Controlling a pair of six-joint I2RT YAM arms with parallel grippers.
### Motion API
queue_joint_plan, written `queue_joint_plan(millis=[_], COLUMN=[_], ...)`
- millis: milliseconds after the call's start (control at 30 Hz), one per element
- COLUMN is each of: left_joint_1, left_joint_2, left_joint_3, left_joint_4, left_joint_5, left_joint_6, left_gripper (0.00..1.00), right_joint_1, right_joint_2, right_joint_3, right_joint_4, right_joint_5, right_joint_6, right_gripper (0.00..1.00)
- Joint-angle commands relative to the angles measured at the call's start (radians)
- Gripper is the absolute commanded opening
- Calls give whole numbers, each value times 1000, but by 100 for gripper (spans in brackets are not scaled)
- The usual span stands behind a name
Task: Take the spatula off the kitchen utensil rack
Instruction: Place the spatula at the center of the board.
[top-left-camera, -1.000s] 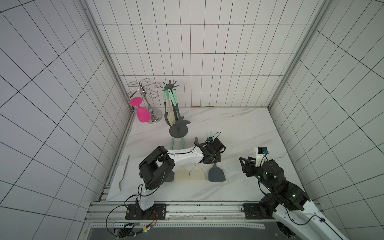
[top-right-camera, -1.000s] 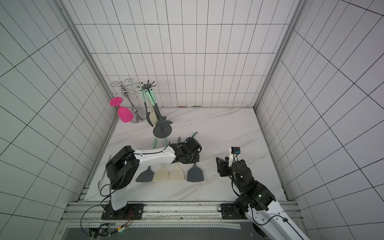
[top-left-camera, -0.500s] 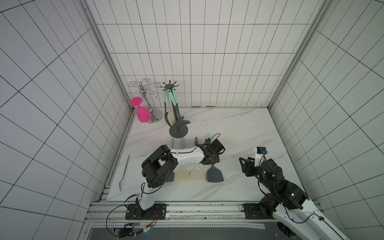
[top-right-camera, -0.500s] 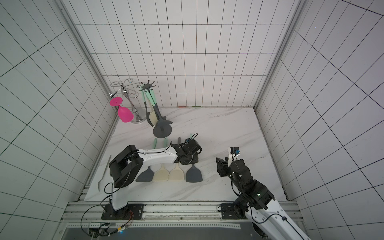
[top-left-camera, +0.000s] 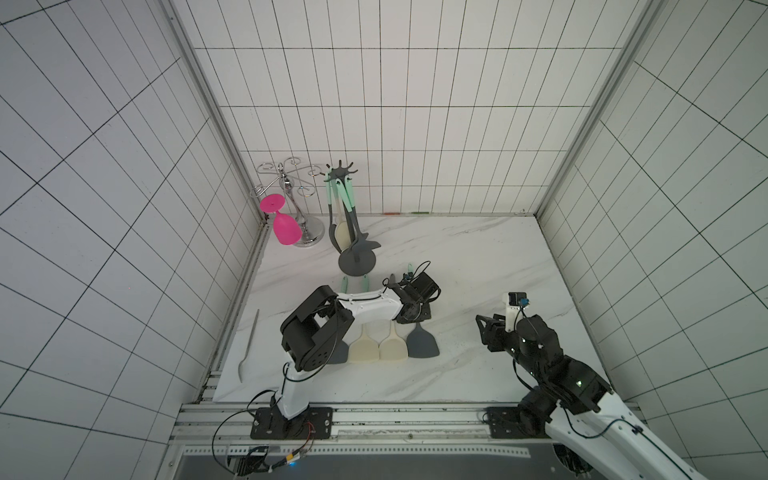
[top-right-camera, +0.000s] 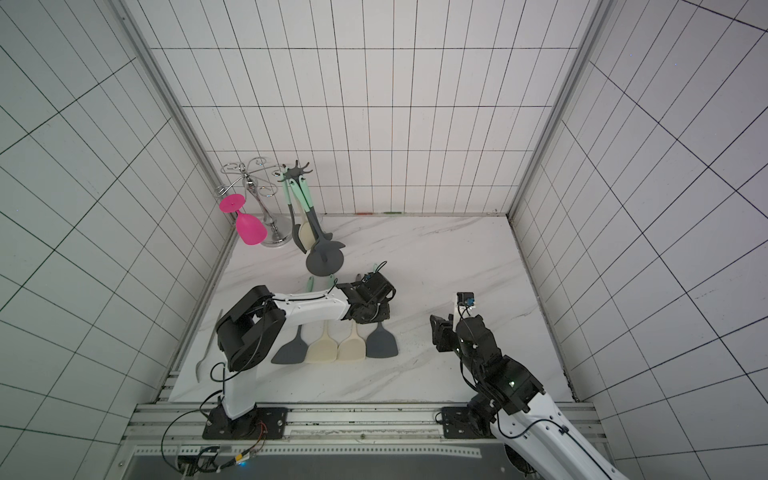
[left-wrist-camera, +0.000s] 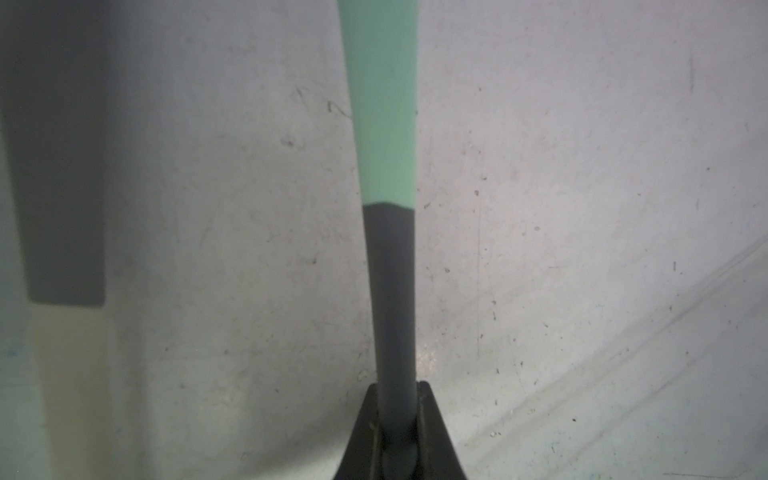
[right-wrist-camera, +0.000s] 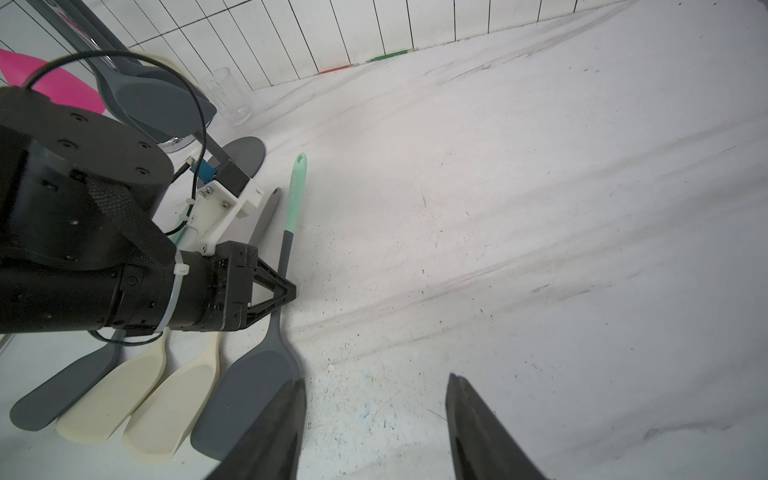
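The dark grey spatula (top-left-camera: 422, 343) with a mint handle end lies flat on the marble, rightmost in a row of spatulas, also in the other top view (top-right-camera: 381, 343). My left gripper (top-left-camera: 415, 326) is shut on its grey shaft (left-wrist-camera: 392, 291), with one finger close against each side (left-wrist-camera: 399, 386). The kitchen utensil rack (top-left-camera: 356, 262) stands at the back left, with several utensils hanging from its hooks. My right gripper (top-left-camera: 484, 332) hovers open to the right of the row, its fingers wide apart (right-wrist-camera: 376, 380) with nothing between them.
A grey spatula (top-left-camera: 338, 353) and two cream ones (top-left-camera: 363, 349) lie left of the held one. A chrome glass holder (top-left-camera: 291, 191) carries a pink glass (top-left-camera: 284, 226) at the back left. A thin tool (top-left-camera: 249, 336) lies by the left edge.
The left gripper has shifted the dark grey spatula slightly left, closer to the cream ones. The right arm has hardly moved.
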Motion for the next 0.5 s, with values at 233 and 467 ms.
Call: queue_joint_plan(millis=[233,467], left_joint_1=[1,1], left_joint_2=[4,-44], left_joint_3=[-22,-10], left_joint_4=[-4,-32], left_joint_5=[-9,-26], left_joint_6=[23,36], left_gripper=[27,30], right_joint_1=[-7,-7], right_joint_2=[10,15], right_joint_3=[-10,-9], right_joint_4=[28,35], right_joint_5=[12,8], right_joint_6=[-16,-13], right_gripper=[57,57])
